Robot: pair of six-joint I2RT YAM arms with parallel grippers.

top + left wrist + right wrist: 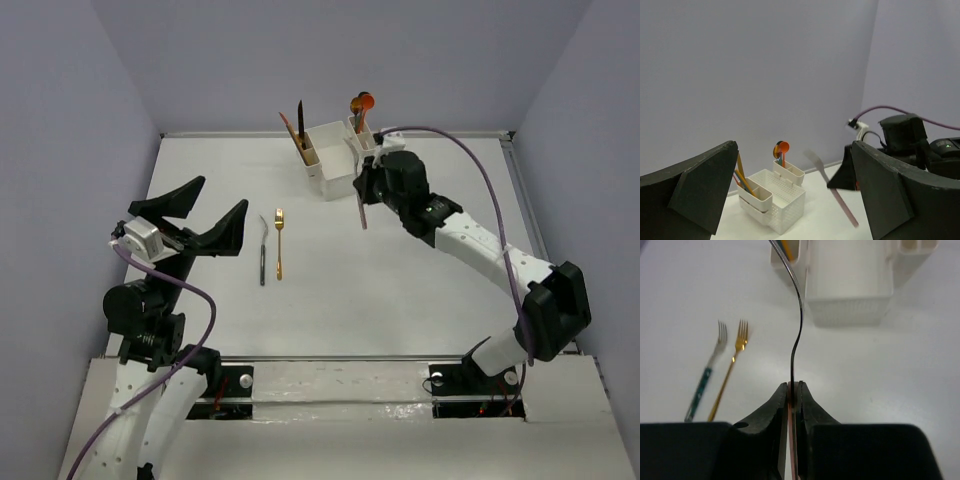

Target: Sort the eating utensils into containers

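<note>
The white box (pixel 335 160) stands at the far side of the table (pixel 420 290). It has one big square compartment and narrow ones along two sides. A black piece (pixel 301 115) and a reddish piece (pixel 290 127) stand upright in the left narrow compartment, and an orange spoon (pixel 362 103) sticks up from the right one. A gold fork (pixel 279 243) and a dark-handled fork (pixel 262 252) lie side by side on the table, tines toward the box and well apart from it. From the right wrist the dark handle looks teal-green.

The right gripper (pixel 366 192) hangs just in front of the box. Its jaws are pinched almost together on the pink handle of a slim utensil (pixel 799 325), seen edge-on, whose metal stem curves up toward the box. The left gripper (pixel 221 194) stands spread wide near the forks, holding nothing.

The held utensil's head is cut off at the top of the right wrist view and blurred in the left wrist view, so whether it is a fork or a spoon cannot be told
</note>
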